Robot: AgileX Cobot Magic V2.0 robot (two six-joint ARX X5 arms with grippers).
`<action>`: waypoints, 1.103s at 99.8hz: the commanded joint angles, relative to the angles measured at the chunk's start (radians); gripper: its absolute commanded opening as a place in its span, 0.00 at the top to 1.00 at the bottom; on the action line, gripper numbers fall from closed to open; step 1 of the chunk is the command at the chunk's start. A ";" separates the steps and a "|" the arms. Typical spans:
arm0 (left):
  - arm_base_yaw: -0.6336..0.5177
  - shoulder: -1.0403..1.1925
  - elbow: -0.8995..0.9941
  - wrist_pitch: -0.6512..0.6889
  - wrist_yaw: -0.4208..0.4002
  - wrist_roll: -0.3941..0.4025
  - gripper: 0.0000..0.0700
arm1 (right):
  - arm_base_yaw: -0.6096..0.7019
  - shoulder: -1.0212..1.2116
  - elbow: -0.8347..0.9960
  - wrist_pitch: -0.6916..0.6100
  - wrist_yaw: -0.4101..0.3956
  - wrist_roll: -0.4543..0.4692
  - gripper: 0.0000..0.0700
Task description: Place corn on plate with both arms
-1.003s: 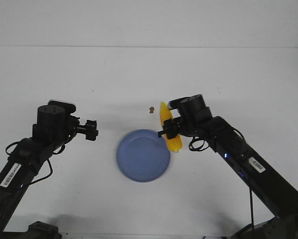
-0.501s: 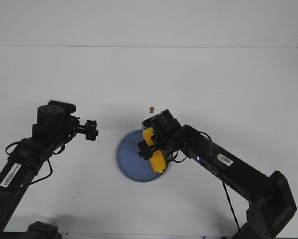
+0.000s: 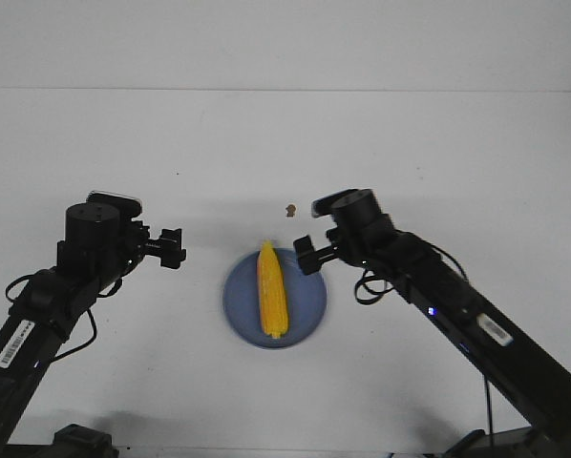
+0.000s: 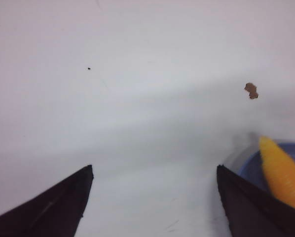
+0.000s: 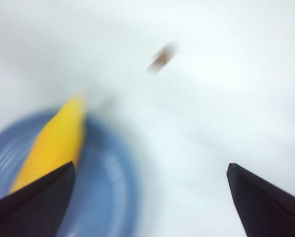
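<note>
From my station I see the corn point(image 3: 271, 289) lying flat in the plate point(image 3: 309, 310), its pointed tip toward the far rim and its blunt end near the near rim, a little left of the plate's centre. The plate sits on the white counter point(image 3: 438, 153) between the two arms. My right hand point(image 3: 307, 256) hangs just beside the plate's far right edge, clear of the corn; in the right wrist view its two dark fingertips point(image 5: 31, 205) stand wide apart with nothing between them, and the corn point(image 5: 51, 143) and plate point(image 5: 105, 192) show blurred beyond them. My left hand point(image 3: 174, 249) sits well to the left of the plate, above bare counter; the left wrist view shows its fingertips point(image 4: 54, 207) likewise spread wide and holding nothing, with the corn's tip point(image 4: 280, 170) and a sliver of the blue plate point(image 4: 251, 170) at the edge of the picture. A small brown speck point(image 3: 288, 209) lies on the counter just beyond the plate's far rim, also visible in the left wrist view point(image 4: 251, 91).
</note>
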 commanded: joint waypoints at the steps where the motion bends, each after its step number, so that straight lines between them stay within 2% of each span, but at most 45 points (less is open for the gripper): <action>1: 0.008 -0.015 0.012 0.016 -0.006 0.006 0.30 | -0.035 -0.069 0.016 0.003 0.040 -0.055 0.08; 9: 0.022 -0.041 0.011 0.027 -0.006 0.010 0.30 | -0.107 -0.174 0.007 -0.003 0.068 -0.088 0.08; 21: 0.048 -0.077 0.011 0.028 -0.006 0.010 0.30 | -0.244 -0.349 -0.054 0.001 0.068 -0.119 0.08; 42: 0.074 -0.150 -0.029 0.050 -0.006 0.008 0.30 | -0.456 -0.684 -0.304 0.089 0.067 -0.119 0.08; 72: 0.072 -0.425 -0.396 0.300 -0.001 -0.028 0.30 | -0.494 -1.101 -0.693 0.214 0.068 -0.110 0.08; 91: 0.073 -0.566 -0.557 0.368 -0.002 -0.028 0.31 | -0.494 -1.236 -0.748 0.270 0.068 -0.112 0.08; 94: 0.073 -0.581 -0.567 0.367 -0.002 -0.029 0.36 | -0.494 -1.246 -0.748 0.272 0.071 -0.112 0.10; 99: 0.073 -0.593 -0.571 0.364 -0.002 -0.029 0.47 | -0.494 -1.253 -0.748 0.271 0.089 -0.113 0.20; 110: 0.073 -0.618 -0.571 0.369 -0.002 -0.025 0.90 | -0.494 -1.252 -0.748 0.271 0.118 -0.114 0.61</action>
